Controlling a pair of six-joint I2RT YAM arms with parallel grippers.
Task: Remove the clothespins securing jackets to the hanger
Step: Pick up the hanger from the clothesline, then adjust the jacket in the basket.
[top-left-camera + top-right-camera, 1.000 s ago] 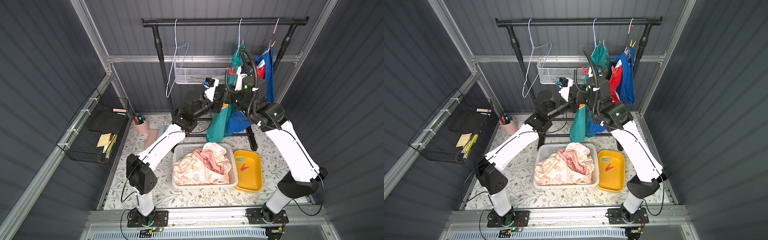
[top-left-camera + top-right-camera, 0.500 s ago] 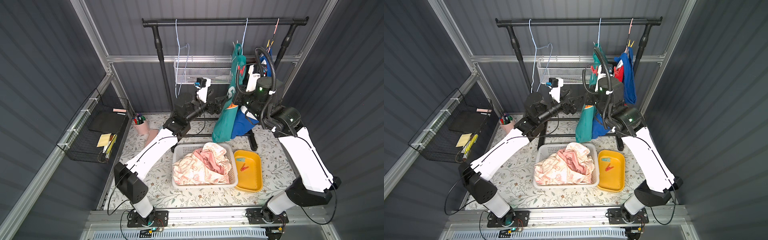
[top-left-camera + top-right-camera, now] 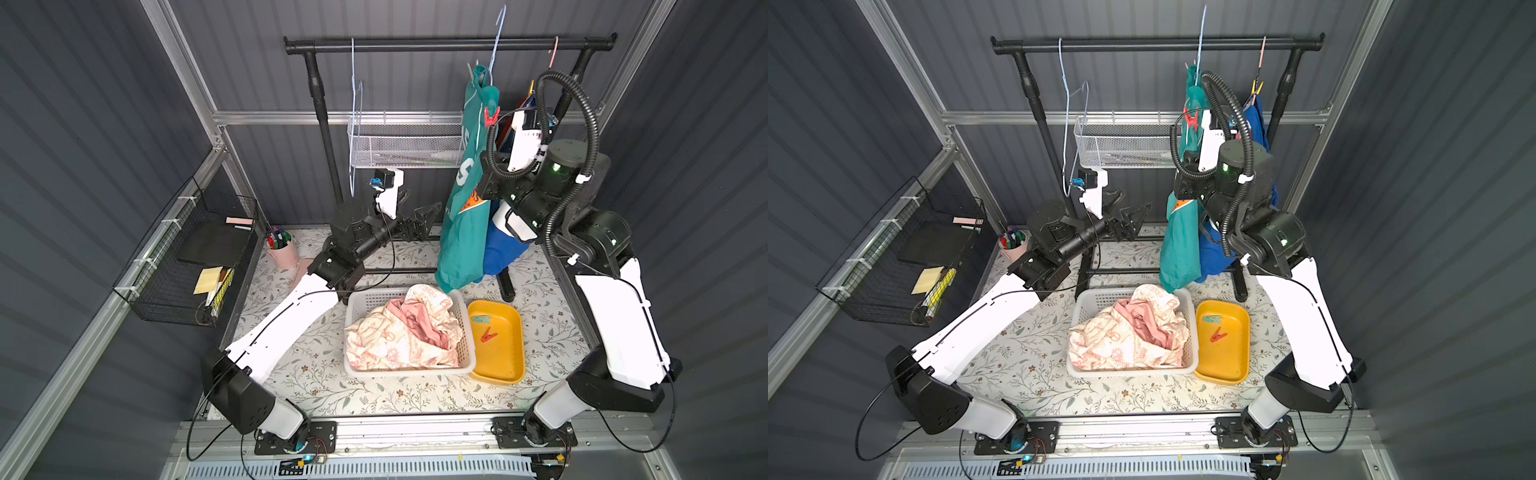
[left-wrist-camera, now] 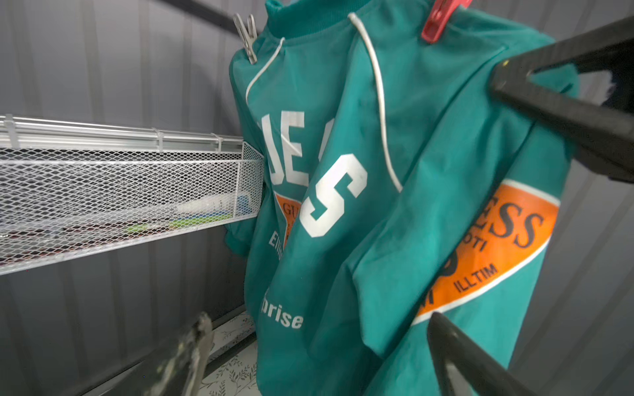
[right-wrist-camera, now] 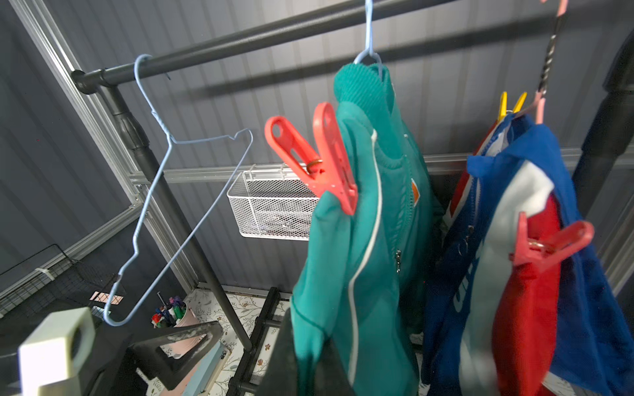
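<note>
The teal jacket [image 3: 467,216] [image 3: 1177,245] [image 4: 377,205] [image 5: 360,240] is on a blue hanger, its hook lifted above the rail. A red clothespin [image 3: 491,115] [image 5: 322,161] [image 4: 437,20] and a grey clothespin [image 4: 246,37] are clipped on it. My right gripper [image 3: 482,191] [image 5: 308,370] is shut on its teal fabric. Just left of the jacket, my left gripper [image 3: 417,205] [image 3: 1129,205] [image 4: 320,319] stands open and empty. Beside it hangs the red-white-blue jacket [image 5: 514,274] [image 3: 505,249], held by a yellow clothespin [image 5: 511,104] and a red clothespin [image 5: 545,245]. The cream-and-pink jacket [image 3: 403,332] lies in the white basket [image 3: 357,299].
A yellow tray [image 3: 509,365] right of the basket holds a pale teal clothespin [image 3: 482,319] and a red clothespin [image 3: 488,334]. An empty blue wire hanger [image 3: 355,124] hangs at the rail's left. A white mesh basket [image 3: 405,145] sits on the back wall. A pink pen cup [image 3: 282,251] stands at back left.
My left gripper has opened, let go of the teal jacket and drawn back to the left. My right gripper has shut on the jacket and moved right with it.
</note>
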